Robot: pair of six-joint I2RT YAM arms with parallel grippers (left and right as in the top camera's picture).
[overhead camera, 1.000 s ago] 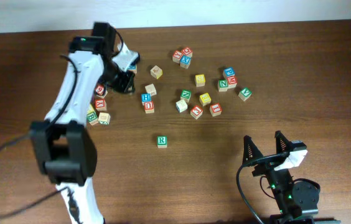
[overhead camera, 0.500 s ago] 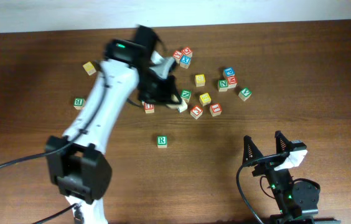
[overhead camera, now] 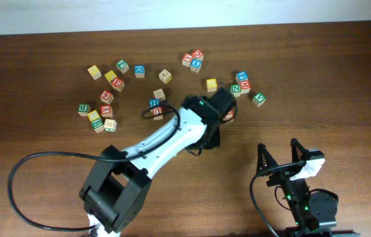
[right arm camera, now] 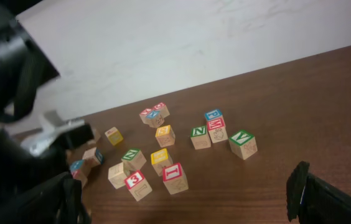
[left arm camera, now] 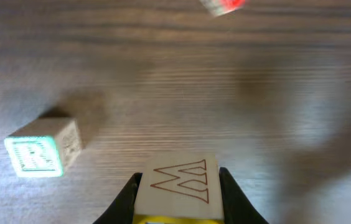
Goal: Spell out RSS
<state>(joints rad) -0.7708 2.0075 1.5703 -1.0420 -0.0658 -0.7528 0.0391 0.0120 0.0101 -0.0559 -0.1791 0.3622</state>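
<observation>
My left gripper [left arm camera: 178,186] is shut on a yellow-edged cube [left arm camera: 179,182]; its pale side shows an engraved zigzag figure and its letter face is hidden. It hangs just above the wood, right of the green-edged R cube [left arm camera: 37,153]. In the overhead view the left gripper [overhead camera: 210,138] is at mid-table, and the arm hides both the R cube and the held cube. Other yellow-edged cubes lie loose [overhead camera: 211,84] [right arm camera: 160,157]. My right gripper [overhead camera: 279,160] [right arm camera: 185,202] stands open and empty near the front right.
Loose letter cubes lie in a back-left cluster [overhead camera: 106,97], a back-middle group [overhead camera: 193,59] and a right group [overhead camera: 241,84]. Red 3 [right arm camera: 135,183] and I [right arm camera: 174,177] cubes sit just behind the left gripper. A pale wall borders the table's far edge.
The left arm swung from the back-left cluster rightward and toward the front, to mid-table beside the R cube. The right arm has not moved.
</observation>
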